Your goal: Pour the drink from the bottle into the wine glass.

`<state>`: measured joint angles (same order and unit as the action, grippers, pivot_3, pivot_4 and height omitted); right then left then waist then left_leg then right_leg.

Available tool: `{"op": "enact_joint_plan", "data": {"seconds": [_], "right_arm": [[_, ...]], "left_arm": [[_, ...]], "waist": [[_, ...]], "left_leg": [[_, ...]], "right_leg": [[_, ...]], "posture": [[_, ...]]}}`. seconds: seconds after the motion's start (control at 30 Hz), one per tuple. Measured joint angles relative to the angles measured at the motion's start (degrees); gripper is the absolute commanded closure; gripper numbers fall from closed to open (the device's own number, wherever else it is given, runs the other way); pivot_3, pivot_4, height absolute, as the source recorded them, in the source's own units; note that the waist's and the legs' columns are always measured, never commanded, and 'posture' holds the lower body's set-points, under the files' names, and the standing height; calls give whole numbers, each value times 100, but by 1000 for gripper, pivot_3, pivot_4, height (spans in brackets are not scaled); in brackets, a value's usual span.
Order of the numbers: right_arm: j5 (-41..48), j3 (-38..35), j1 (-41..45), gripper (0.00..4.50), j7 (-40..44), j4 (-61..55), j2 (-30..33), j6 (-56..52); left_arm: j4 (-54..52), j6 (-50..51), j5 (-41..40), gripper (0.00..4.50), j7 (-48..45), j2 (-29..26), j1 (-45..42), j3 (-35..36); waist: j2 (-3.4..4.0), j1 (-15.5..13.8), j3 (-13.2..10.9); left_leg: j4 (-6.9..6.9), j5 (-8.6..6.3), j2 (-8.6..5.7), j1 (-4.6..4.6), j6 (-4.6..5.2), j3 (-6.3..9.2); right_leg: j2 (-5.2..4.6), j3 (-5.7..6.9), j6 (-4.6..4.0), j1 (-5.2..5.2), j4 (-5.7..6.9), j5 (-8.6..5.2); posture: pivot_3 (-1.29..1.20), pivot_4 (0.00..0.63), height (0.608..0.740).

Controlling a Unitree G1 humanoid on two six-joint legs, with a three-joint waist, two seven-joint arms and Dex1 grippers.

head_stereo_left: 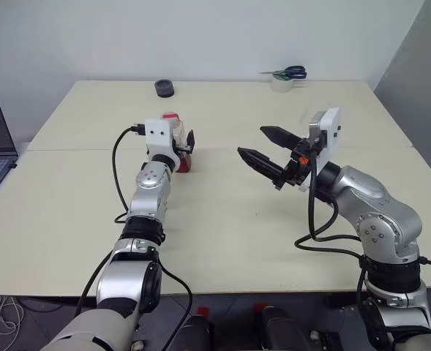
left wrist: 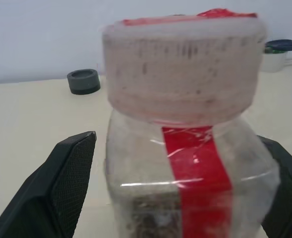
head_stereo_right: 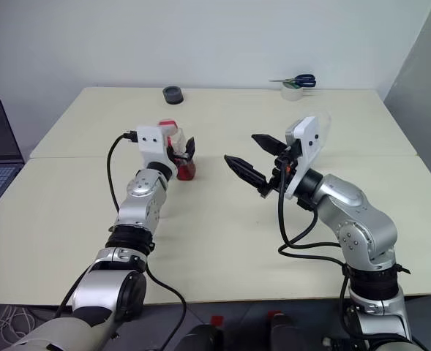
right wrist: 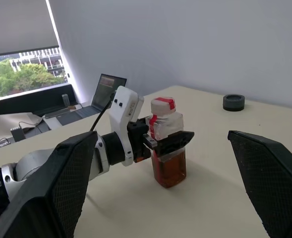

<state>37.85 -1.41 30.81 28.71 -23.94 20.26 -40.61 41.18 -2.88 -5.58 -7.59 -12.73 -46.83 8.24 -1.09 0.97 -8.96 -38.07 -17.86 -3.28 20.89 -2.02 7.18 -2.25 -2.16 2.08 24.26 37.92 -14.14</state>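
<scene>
One bottle (right wrist: 167, 148) of reddish drink (right wrist: 169, 171) standing on the surface (head_stereo_left: 222, 219), between the wide-open left fingers (right wrist: 178, 140), ungripped. Right of bottle: right fingers (head_stereo_left: 263, 161) spread, empty. Beyond bottle: one black ring (head_stereo_left: 164, 88), one tape roll (head_stereo_left: 281, 83), one scissors (head_stereo_left: 288, 72).

The left arm reaches forward at centre-left of the head view, its left gripper (right wrist: 163, 141) level with both fingers spread apart. The right arm bends at lower right, its right gripper (head_stereo_left: 268, 151) raised at centre, pointing left, fingers wide apart.
</scene>
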Motion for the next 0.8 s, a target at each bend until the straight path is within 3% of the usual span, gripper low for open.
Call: {"op": "enact_joint_plan", "data": {"seconds": [0.2,0.3,0.47,0.53,0.8], "right_arm": [[-4,-3,-2,0,-10,0,0,7],[-6,-6,-2,0,-16,0,0,9],[-10,-8,-2,0,-29,0,-1,22],[-14,-8,-3,0,-32,0,-2,29],[-164,69,-22,0,-99,2,-27,105]], "left_arm": [[15,-11,-154,21,-203,12,-1,122],[10,-1,-243,627,-287,15,0,131],[-12,6,-321,2254,-319,22,6,131],[-13,10,-332,2709,-316,22,7,136],[-336,227,-265,2743,-314,-7,156,70]], "waist": [[0,3,0],[0,3,0],[0,4,0],[0,4,0],[0,11,0]], "left_leg": [[0,0,0,0,0,0],[0,0,-1,0,0,0],[0,0,0,0,0,0],[0,0,0,0,0,0],[0,0,0,0,0,-1]], "right_leg": [[0,0,0,1,1,0],[0,0,0,1,1,0],[0,0,0,1,1,0],[0,0,0,1,1,0],[0,-2,0,2,3,0]], "posture": [[0,150,740],[0,150,740],[0,150,740],[0,150,740],[0,150,740]]}}
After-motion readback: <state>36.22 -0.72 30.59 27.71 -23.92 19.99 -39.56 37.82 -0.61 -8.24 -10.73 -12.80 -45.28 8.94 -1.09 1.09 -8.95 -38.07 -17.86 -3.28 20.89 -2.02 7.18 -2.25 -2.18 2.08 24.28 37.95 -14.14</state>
